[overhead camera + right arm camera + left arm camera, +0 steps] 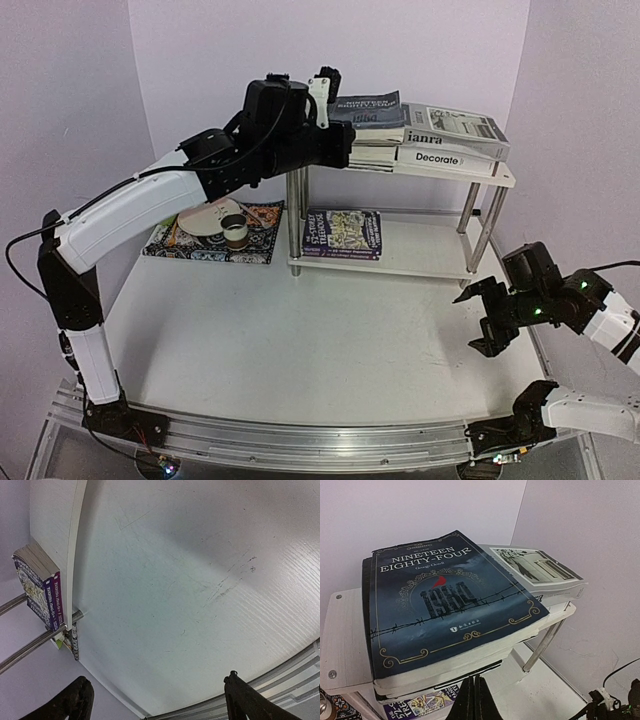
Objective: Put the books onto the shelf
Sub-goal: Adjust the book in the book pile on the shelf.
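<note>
The shelf (505,180) carries a stack of books at the left of its top board, topped by the blue "Nineteen Eighty-Four" (370,110) (445,595). Beside it lies the grey-white "janra" book (455,130) (535,567) on the white "Decorate" book (440,158). A purple Treehouse paperback (343,233) (42,592) rests on the lower board. My left gripper (350,155) (474,700) is shut and empty, its tips just in front of the blue stack's near edge. My right gripper (480,320) (156,680) hangs open over the table at the right, holding nothing.
A patterned placemat (190,245) with a plate (212,215) and a small cup (236,232) lies left of the shelf, under my left arm. A chrome leg (545,640) stands at the shelf's corner. A metal rail (300,440) runs along the near table edge.
</note>
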Action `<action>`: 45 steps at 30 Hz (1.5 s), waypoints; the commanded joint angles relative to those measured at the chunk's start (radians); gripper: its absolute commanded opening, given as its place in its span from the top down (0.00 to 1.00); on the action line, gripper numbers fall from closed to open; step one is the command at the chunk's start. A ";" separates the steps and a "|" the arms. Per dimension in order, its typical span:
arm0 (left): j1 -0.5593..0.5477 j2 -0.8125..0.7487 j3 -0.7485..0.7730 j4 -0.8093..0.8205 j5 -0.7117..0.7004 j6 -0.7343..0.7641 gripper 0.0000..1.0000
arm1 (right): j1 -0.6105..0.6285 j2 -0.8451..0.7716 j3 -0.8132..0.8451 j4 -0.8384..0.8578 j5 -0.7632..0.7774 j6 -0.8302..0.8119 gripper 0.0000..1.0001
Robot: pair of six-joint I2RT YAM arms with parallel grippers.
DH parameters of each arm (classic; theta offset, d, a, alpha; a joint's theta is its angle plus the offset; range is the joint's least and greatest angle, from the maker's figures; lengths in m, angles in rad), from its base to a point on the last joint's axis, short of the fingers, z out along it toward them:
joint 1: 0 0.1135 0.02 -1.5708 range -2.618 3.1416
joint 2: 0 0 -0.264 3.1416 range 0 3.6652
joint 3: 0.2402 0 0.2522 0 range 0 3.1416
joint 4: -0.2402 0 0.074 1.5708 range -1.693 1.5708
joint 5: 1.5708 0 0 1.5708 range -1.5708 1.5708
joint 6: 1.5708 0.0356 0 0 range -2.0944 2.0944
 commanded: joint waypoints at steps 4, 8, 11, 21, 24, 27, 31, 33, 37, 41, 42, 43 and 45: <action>0.026 0.042 0.089 0.037 0.037 -0.013 1.00 | -0.007 -0.003 0.007 -0.027 0.046 -0.009 0.09; 0.036 0.061 0.110 0.039 0.045 -0.013 1.00 | -0.014 0.000 0.011 -0.027 0.048 -0.017 0.09; 0.042 0.079 0.127 0.039 0.051 -0.016 1.00 | -0.024 0.003 0.013 -0.027 0.046 -0.022 0.09; 0.065 0.139 0.199 0.039 0.072 -0.024 1.00 | -0.072 0.010 0.022 -0.027 0.012 -0.053 0.09; 0.069 0.147 0.205 0.039 0.076 -0.024 1.00 | -0.093 0.014 0.025 -0.027 -0.006 -0.064 0.09; 0.072 0.149 0.203 0.039 0.071 -0.023 1.00 | -0.113 0.019 0.029 -0.026 -0.025 -0.077 0.09; 0.077 0.143 0.201 0.040 0.064 -0.021 1.00 | -0.129 0.033 0.039 -0.027 -0.044 -0.095 0.09; 0.078 0.134 0.194 0.040 0.071 -0.021 1.00 | -0.133 0.044 0.056 -0.025 -0.043 -0.130 0.08; 0.078 0.083 0.142 0.039 0.099 -0.025 0.92 | -0.133 0.070 0.132 -0.028 -0.021 -0.288 0.05; 0.078 -0.023 -0.005 0.040 0.088 -0.044 0.78 | -0.134 0.078 0.214 -0.033 0.038 -0.507 0.02; 0.078 -0.069 -0.048 0.042 0.085 -0.053 0.75 | -0.133 0.071 0.221 -0.033 0.052 -0.549 0.02; 0.078 -0.104 -0.094 0.043 0.080 -0.062 0.72 | -0.134 0.058 0.222 -0.034 0.083 -0.581 0.02; 0.077 -0.173 -0.189 0.046 0.078 -0.083 0.62 | -0.133 0.024 0.195 -0.034 0.139 -0.620 0.02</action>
